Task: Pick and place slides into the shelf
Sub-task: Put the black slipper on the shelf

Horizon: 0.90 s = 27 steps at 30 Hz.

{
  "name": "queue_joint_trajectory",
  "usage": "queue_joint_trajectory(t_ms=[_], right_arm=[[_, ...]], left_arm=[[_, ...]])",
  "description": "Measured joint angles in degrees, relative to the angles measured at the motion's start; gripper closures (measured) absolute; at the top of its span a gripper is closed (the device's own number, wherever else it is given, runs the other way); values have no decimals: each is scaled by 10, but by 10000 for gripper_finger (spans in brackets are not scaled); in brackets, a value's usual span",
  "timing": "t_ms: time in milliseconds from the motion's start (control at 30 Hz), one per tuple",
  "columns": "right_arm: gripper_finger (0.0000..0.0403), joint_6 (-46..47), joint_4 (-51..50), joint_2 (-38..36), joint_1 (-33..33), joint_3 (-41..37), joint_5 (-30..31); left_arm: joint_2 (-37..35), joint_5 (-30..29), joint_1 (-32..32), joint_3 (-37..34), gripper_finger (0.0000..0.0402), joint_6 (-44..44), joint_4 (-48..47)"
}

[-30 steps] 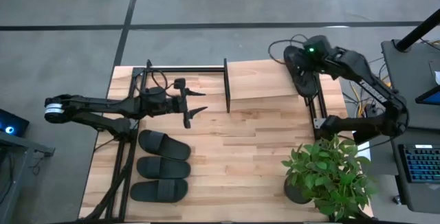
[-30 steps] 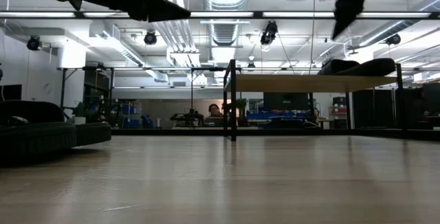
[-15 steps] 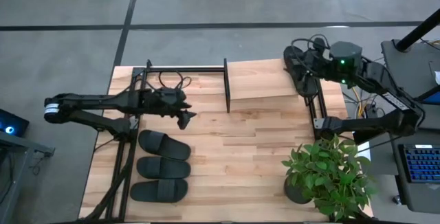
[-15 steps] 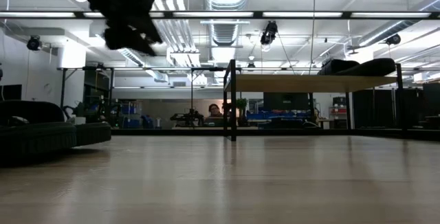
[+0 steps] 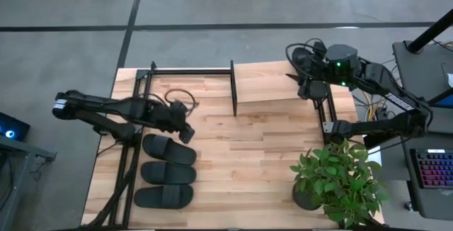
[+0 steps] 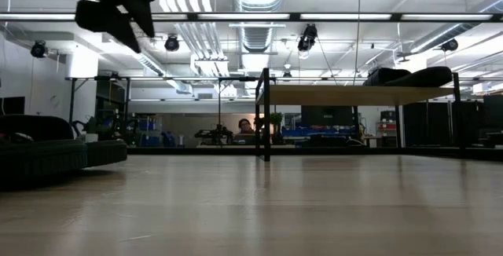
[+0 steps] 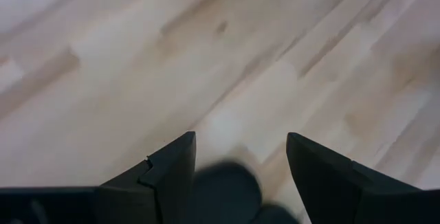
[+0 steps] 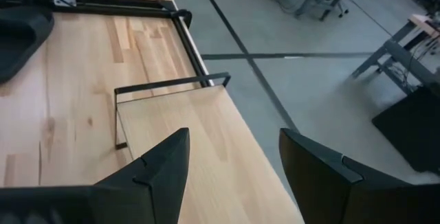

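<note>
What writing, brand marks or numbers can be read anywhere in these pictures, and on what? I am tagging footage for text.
None can be read.
slides: plain black, no brand mark shows.
shelf: bare wood top, no label.
left gripper and right gripper, both open: no marking shows.
Room beyond the table: any signs there are too small to read.
</note>
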Motion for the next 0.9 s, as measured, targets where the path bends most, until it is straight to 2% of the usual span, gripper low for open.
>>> queue_joint_trajectory(t_ms=[233, 400, 567, 733, 900], right_arm=[[188, 4, 0, 0, 0, -2, 0], [188, 8, 0, 0, 0, -2, 0], [188, 25, 0, 0, 0, -2, 0], [188, 94, -3, 0, 0, -2, -1], [188, 124, -18, 0, 0, -2, -3]], left_arm=[[86, 4, -45, 65, 189, -40, -91], [117, 10, -58, 92, 189, -40, -101], [130, 59, -69, 95, 189, -40, -129], [130, 117, -94, 87, 189, -40, -158], [126, 132, -116, 86, 189, -52, -171]])
